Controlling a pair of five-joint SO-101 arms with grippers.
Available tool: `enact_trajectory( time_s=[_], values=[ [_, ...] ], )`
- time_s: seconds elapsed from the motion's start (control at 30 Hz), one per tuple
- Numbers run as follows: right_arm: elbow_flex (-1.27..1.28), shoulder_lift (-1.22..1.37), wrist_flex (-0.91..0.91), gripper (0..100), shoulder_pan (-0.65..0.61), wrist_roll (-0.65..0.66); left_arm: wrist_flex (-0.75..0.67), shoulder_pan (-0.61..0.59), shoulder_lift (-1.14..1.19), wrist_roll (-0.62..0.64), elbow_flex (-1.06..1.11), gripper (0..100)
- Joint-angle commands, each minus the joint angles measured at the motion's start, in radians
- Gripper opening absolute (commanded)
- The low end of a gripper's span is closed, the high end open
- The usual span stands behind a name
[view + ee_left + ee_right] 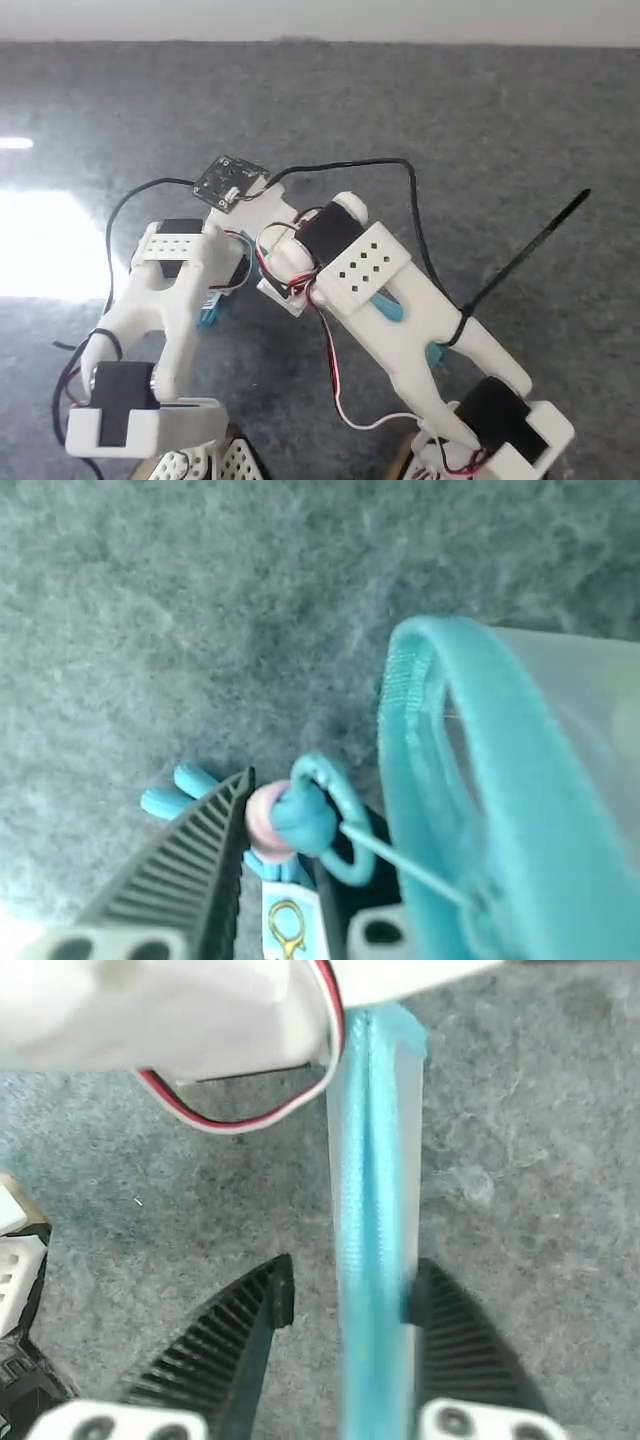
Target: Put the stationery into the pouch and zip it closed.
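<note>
The pouch (560,780) has a translucent body and a teal zipper edge; in the high view, slivers of the pouch (386,306) peek out from under the arms. Its zipper pull (300,820), a teal knot with a pink bead and ring, sits pinched between the fingers of my left gripper (295,820), which is shut on it. The pouch's teal zipper edge (375,1210) runs between the fingers of my right gripper (350,1290), which stands open, one finger against the edge and the other apart from it. The pouch's inside is hidden.
Both white arms fold over the middle of the grey felt table (480,120), the left arm (180,270) beside the right arm (390,290). A thin black strip (530,250) sticks out to the right. Bare felt lies behind and to the sides.
</note>
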Motion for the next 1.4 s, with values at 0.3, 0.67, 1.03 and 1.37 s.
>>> enact_trajectory(
  time_s=[0.3, 0.67, 1.03, 1.37],
  values=[
    [-0.089, -0.01, 0.013, 0.9, 0.004, 0.031, -0.011, -0.012, -0.002, -0.006, -0.002, 1],
    [-0.193, -0.071, -0.019, 0.4, 0.105, 0.018, -0.015, -0.012, -0.002, -0.006, -0.002, 1],
    [-0.184, -0.134, 0.074, 4.0, 0.104, 0.017, -0.015, -0.011, 0.0, -0.006, -0.005, 1],
    [-0.192, 0.077, 0.12, 29.0, 0.016, 0.11, -0.017, -0.012, 0.0, -0.006, -0.004, 1]
  ],
)
